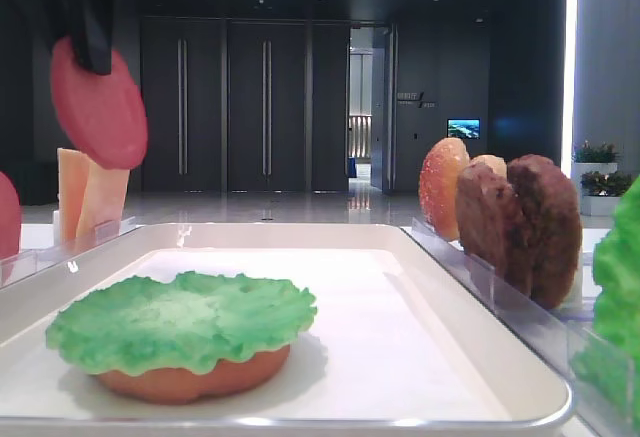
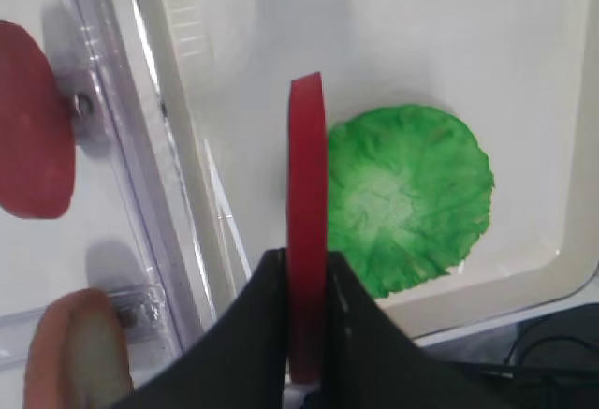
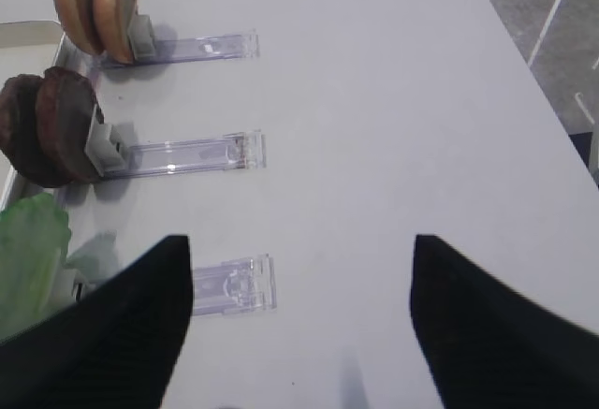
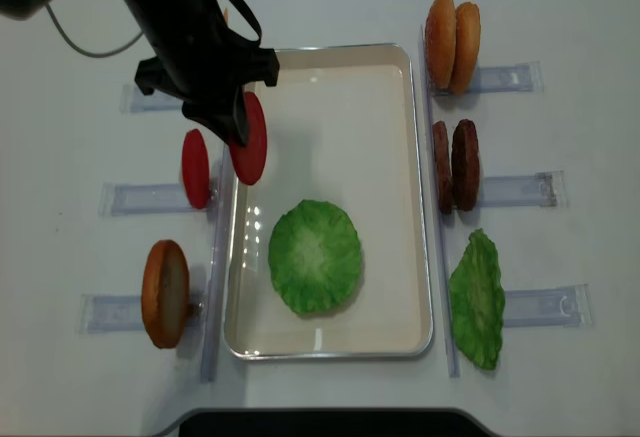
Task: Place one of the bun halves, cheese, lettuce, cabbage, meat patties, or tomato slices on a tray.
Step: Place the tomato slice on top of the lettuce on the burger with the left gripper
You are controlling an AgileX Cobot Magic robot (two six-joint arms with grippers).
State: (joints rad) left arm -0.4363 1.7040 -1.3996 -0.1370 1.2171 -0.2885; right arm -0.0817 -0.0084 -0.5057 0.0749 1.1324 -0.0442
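My left gripper (image 4: pixel 232 117) is shut on a red tomato slice (image 4: pixel 248 139), held on edge above the left rim of the white tray (image 4: pixel 420 207). In the left wrist view the tomato slice (image 2: pixel 306 194) stands edge-on between the black fingers (image 2: pixel 253 334). In the exterior high view the slice (image 1: pixel 98 112) hangs high at the left. On the tray a ruffled green lettuce (image 4: pixel 314 255) lies on an orange bun half (image 1: pixel 190 379). My right gripper (image 3: pixel 299 241) is open over bare table with nothing between its fingers.
Left of the tray, clear holders carry another tomato slice (image 4: pixel 196 167), a bun half (image 4: pixel 165 292) and cheese (image 1: pixel 90 197). On the right stand two bun halves (image 4: pixel 452 29), two meat patties (image 4: pixel 455 165) and a green leaf (image 4: pixel 478 299). A clear holder (image 3: pixel 229 287) lies by the right gripper.
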